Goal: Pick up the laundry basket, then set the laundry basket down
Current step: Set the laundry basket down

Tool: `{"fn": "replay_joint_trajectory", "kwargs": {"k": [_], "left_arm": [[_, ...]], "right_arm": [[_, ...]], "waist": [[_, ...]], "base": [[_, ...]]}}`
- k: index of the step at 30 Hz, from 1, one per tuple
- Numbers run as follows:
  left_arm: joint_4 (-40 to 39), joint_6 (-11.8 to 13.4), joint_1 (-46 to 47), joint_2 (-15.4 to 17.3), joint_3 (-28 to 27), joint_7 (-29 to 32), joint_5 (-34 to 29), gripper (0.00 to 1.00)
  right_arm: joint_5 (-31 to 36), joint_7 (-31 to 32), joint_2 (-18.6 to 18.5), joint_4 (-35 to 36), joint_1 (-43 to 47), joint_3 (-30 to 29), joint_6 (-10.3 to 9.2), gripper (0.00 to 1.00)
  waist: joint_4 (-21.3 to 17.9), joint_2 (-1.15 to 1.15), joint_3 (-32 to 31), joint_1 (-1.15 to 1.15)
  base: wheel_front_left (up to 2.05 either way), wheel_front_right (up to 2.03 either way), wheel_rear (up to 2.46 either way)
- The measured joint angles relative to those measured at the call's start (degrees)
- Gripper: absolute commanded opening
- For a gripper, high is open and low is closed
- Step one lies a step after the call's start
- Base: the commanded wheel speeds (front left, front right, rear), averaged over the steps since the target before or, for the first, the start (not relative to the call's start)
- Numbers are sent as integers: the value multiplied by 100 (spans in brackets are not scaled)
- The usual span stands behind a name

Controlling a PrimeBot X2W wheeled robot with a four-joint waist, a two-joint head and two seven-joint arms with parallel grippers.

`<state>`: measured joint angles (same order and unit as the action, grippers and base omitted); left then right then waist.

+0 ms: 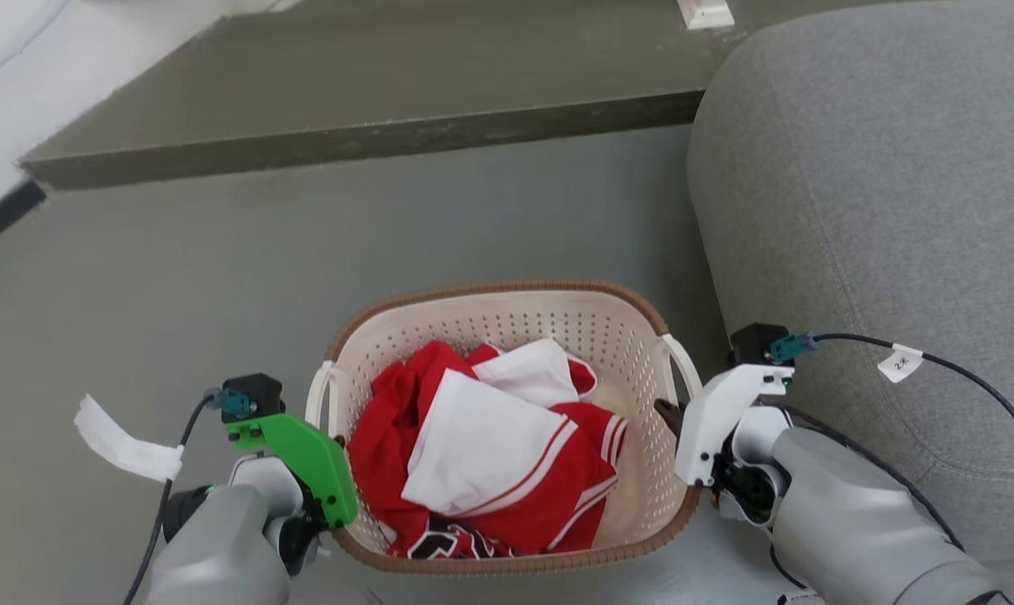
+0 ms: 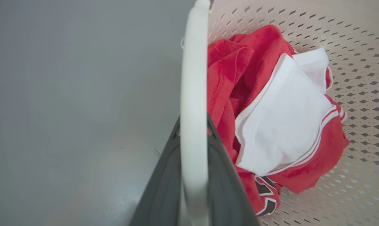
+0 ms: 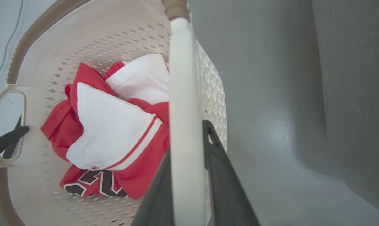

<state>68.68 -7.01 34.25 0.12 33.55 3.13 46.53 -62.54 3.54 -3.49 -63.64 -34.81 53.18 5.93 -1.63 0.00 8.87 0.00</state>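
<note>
Your laundry basket [image 1: 507, 291] sits in the near middle of the scene over the grey floor [image 1: 221, 269], long side across, brown rim up; whether its base touches the floor cannot be told from here. Inside lies a crumpled heap of red and white clothes [image 1: 481, 437], with dark lettering showing at the near end of the heap. Your left gripper [image 2: 193, 122] is at the basket's left handle [image 1: 320, 402]: in the left wrist view the white loop runs straight between the two dark fingers [image 2: 164, 188], which sit tight against it on both sides, so that gripper is clamped on the handle. Your right gripper [image 3: 187, 138] is on the right handle [image 1: 683, 361] in the same way, with a dark finger on each side of the white loop, closed on it. In the head view the left arm's green housing [image 1: 305, 458] lies just beside the basket's left wall and the right arm's white housing [image 1: 717, 412] just beside its right wall. A grey upholstered seat [image 1: 876, 210] stands close on the basket's right, and a dark olive raised step [image 1: 372, 76] crosses the far side.
</note>
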Motion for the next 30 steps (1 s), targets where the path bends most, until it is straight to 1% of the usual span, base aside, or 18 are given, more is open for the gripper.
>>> {"fn": "replay_joint_trajectory", "kwargs": {"k": [12, 19, 30], "left_arm": [[-130, 66, 438, 62, -19, -326, -44, 0], [-227, 116, 708, 82, -67, -498, -44, 0], [-305, 163, 1074, 111, -180, -722, -44, 0]], "right_arm": [[27, -222, -10, 27, -527, -3, 0, 0], [58, -467, -19, 24, -856, -44, 0, 0], [58, -628, -27, 24, -1226, -70, 0, 0]], "waist": [[38, 0, 656, 0], [60, 0, 1084, 0], [82, 0, 1695, 0]], "base": [[0, 0, 0], [0, 0, 0], [0, 0, 0]]}}
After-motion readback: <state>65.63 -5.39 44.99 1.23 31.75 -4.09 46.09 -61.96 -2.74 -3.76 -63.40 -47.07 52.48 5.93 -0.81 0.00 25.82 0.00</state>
